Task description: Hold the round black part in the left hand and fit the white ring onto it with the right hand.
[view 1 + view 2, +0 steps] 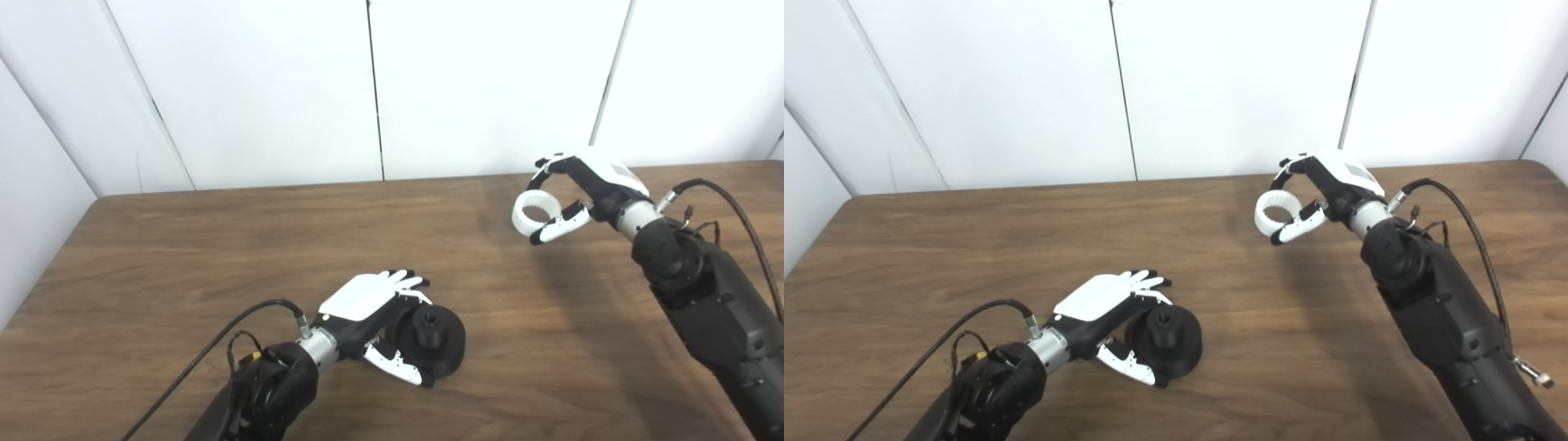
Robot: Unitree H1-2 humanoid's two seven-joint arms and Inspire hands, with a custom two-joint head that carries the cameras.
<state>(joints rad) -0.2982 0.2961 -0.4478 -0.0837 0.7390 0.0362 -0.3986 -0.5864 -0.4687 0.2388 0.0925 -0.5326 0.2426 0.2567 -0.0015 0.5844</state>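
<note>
Ring (536, 212), white and surely light and stiff, hangs clamped in the right hand (579, 196) above the counter (184, 257); left hand (373, 318) closes around the black part (432, 340), probably heavier, gripped by its rim.

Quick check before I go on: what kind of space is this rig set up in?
Likely a bare test booth: a plain wooden table, white wall panels close behind, and only the black part and white ring out.

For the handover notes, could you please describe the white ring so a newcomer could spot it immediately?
Start at the wooden table and look above its far right part, where the right hand is raised. The white ring is pinched in its fingers, a short open band, unlike the solid round black part at the left hand.
</note>
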